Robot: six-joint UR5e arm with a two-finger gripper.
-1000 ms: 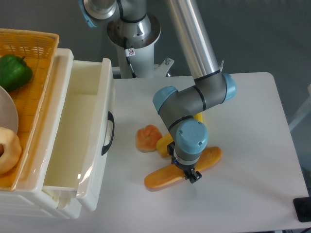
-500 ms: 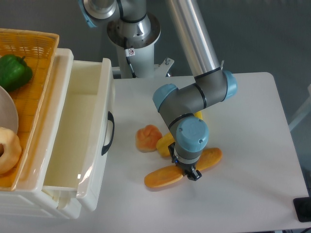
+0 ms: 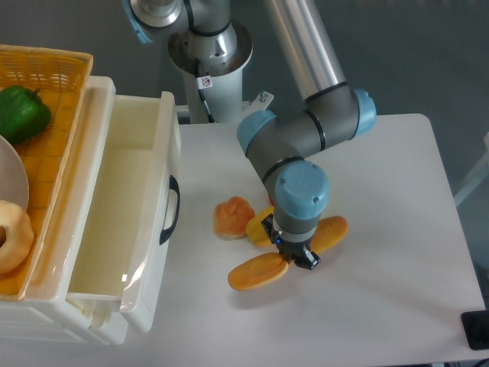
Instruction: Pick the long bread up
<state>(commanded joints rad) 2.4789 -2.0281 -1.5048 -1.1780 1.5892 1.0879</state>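
The long bread (image 3: 256, 273) is a slim golden-orange loaf lying slantwise over the white table, its left end low and its right end (image 3: 331, 232) higher in the picture. My gripper (image 3: 296, 257) points straight down over the loaf's middle and is shut on it, the wrist hiding that middle part. A faint shadow lies under the loaf, which looks just off the tabletop.
A small orange-tan bun (image 3: 233, 217) sits just left of the gripper, with a yellow banana (image 3: 260, 228) mostly hidden behind the wrist. An open white drawer (image 3: 130, 222) stands at the left, beside a basket (image 3: 53, 69) holding a green pepper (image 3: 23, 113).
The gripper has moved slightly up in the picture with the long bread in it. The loaf's ends sit a little higher than a second ago.
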